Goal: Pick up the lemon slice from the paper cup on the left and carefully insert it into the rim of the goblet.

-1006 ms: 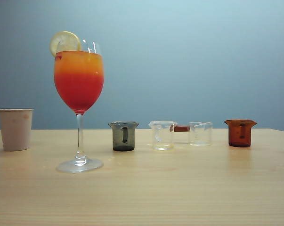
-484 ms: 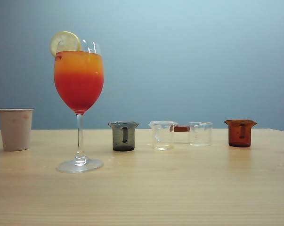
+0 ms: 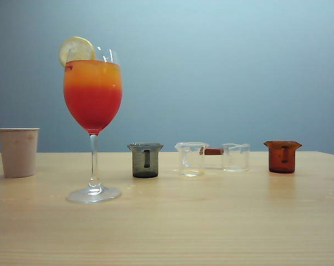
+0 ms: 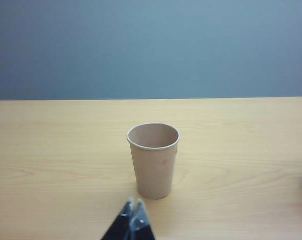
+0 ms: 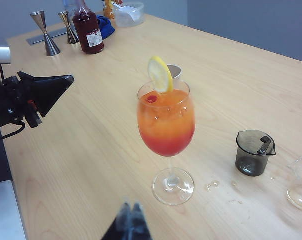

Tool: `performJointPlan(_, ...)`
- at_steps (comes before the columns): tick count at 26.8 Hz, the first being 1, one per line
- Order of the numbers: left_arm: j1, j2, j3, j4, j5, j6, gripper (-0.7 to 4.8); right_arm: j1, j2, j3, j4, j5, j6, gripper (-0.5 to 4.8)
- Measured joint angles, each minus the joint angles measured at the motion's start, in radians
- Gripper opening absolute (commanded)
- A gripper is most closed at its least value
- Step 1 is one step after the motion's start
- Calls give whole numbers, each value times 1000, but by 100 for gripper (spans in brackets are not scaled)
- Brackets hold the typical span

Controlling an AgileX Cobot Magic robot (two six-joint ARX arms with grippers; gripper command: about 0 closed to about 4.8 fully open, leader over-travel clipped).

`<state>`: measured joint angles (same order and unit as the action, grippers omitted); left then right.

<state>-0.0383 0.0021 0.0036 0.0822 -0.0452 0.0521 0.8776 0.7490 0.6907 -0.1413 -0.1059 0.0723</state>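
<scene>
1. Your goblet [image 3: 93,100] stands upright on the surface [image 3: 211,221], its bowl filled with a drink layered orange over red.
2. The lemon slice [image 3: 76,50] sits wedged on the goblet's rim, standing on edge above the drink; the right wrist view shows it [image 5: 160,74] on the rim's far side.
3. The paper cup [image 3: 18,152] stands upright at the left, well apart from the goblet; seen from the left wrist, its interior [image 4: 153,135] shows nothing inside.
4. To the goblet's right stand, in a row, a dark grey measuring cup [image 3: 145,160], two clear beakers [image 3: 191,158] and an amber measuring cup [image 3: 282,156]; no contents can be made out in them.
5. Your left hand [image 4: 132,211] is drawn back, well away from the paper cup, its tips pressed together, holding nothing.
6. Your right hand [image 5: 130,214] is drawn back, clear of the goblet, tips likewise together and holding nothing.
</scene>
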Motion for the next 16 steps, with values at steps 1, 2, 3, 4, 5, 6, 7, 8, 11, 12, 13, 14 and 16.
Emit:
performJointPlan(1, 0, 0, 0, 0, 0, -14, -6, 0, 0, 0, 0, 0, 0, -1)
performJointPlan(2, 0, 0, 0, 0, 0, -20, -6, 0, 0, 0, 0, 0, 0, -1)
performJointPlan(3, 0, 0, 0, 0, 0, -22, -6, 0, 0, 0, 0, 0, 0, -1)
performJointPlan(4, 0, 0, 0, 0, -1, -24, -5, 0, 0, 0, 0, 0, 0, -1)
performJointPlan(5, 0, 0, 0, 0, -1, -24, -5, 0, 0, 0, 0, 0, 0, -1)
performJointPlan(6, 0, 0, 0, 4, -3, -24, -5, 0, 0, 0, 0, 0, 0, -1)
performJointPlan(7, 0, 0, 0, 8, -4, -24, -5, 0, 0, 0, 0, 0, 0, -1)
performJointPlan(8, 0, 0, 0, 10, -4, -24, -5, 0, 0, 0, 0, 0, 0, -1)
performJointPlan(11, 0, 0, 0, 7, -3, -24, -5, 0, 0, 0, 0, 0, 0, -1)
performJointPlan(12, 0, 0, 0, 3, -3, -24, -5, 0, 0, 0, 0, 0, 0, -1)
performJointPlan(13, 0, 0, 0, -2, -3, -24, -5, 0, 0, 0, 0, 0, 0, -1)
performJointPlan(14, 0, 0, 0, -4, -3, -24, -5, 0, 0, 0, 0, 0, 0, -1)
performJointPlan(16, 0, 0, 0, -5, -3, -24, -5, 0, 0, 0, 0, 0, 0, -1)
